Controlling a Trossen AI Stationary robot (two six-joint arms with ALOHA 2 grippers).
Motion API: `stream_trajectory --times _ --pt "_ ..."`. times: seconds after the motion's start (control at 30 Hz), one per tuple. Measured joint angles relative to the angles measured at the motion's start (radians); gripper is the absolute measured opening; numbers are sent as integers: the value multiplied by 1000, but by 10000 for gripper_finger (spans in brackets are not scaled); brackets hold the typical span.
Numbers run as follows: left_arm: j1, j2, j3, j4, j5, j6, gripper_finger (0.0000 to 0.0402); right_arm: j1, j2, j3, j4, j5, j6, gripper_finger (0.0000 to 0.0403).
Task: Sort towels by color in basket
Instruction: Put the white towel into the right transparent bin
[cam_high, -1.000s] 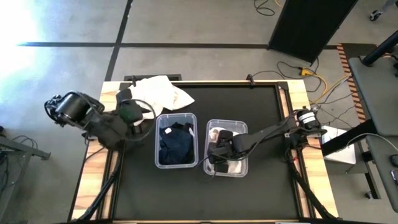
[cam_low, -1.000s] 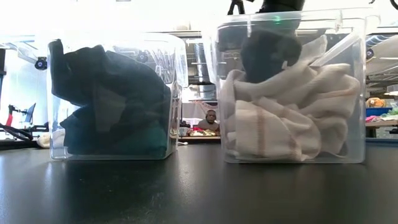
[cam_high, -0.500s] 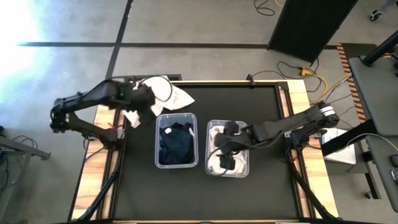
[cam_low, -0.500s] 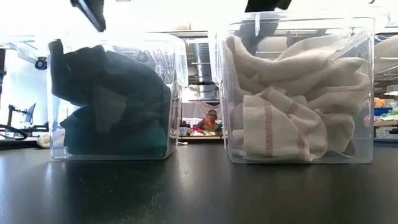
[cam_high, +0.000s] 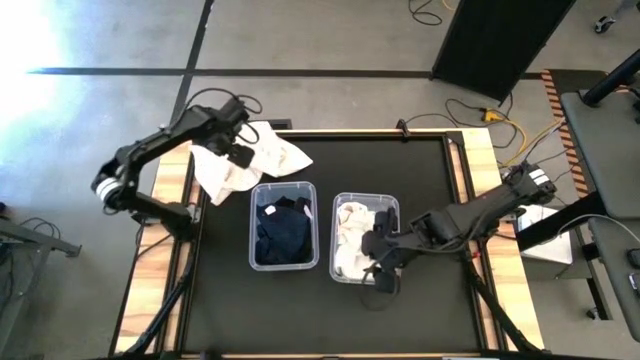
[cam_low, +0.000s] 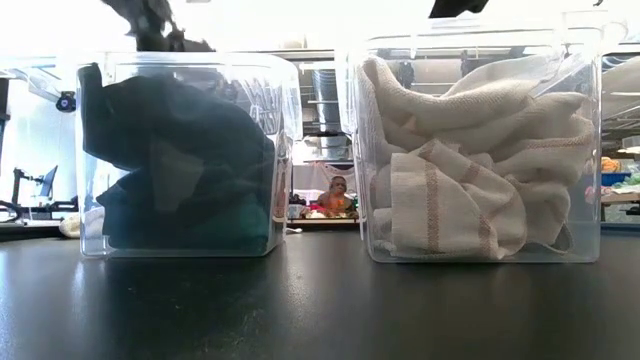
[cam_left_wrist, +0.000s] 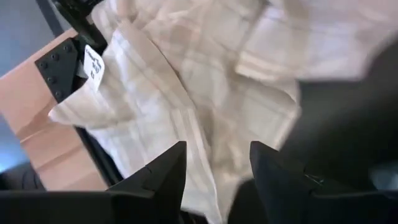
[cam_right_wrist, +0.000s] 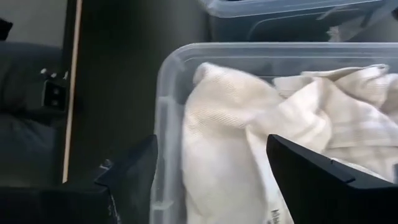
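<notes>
Cloths (cam_high: 245, 155), white and cream, lie heaped at the table's far left corner, spilling over the wooden edge. The left gripper (cam_high: 238, 152) hangs over this heap; in its wrist view the two dark fingers (cam_left_wrist: 163, 174) stand apart with pale cloth showing in the gap, nothing gripped between them, and their bases are cut off at the picture's edge. How close they are to the cloth cannot be told.

Next comes the left bin (cam_high: 284, 224), clear plastic, holding the dark towels (cam_high: 283, 230). In the low view they fill it as one dark mass (cam_low: 175, 165); black, navy and green can hardly be told apart.

Just beside it stands the right bin (cam_high: 392, 203), packed with white towels (cam_high: 352, 240). The low view shows one with thin reddish stripes (cam_low: 440, 205) pressed against the front wall.

The right gripper (cam_high: 383, 262) sits at the right bin's near right corner, above the rim. Its wrist view looks down on the white towels (cam_right_wrist: 249, 124), with the fingers (cam_right_wrist: 134, 171) spread wide and empty. In the low view only a dark scrap of each arm shows at the top edge.

Behind the table, between the bins, a person (cam_low: 337, 190) sits far off, small and hard to make out.
</notes>
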Motion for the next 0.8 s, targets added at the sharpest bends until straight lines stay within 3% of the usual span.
stream_trajectory --times 0.2,0.43,0.63,0.8 --pt "100 160 -28 99 0 31 168 47 8 0 7 7 -1 288" --pt "198 372 -29 153 -2 31 220 79 24 0 9 41 30 291" --pt "172 459 -10 175 6 34 244 96 25 0 9 38 32 301" --pt "154 492 -12 177 10 27 218 96 25 0 9 38 30 297"
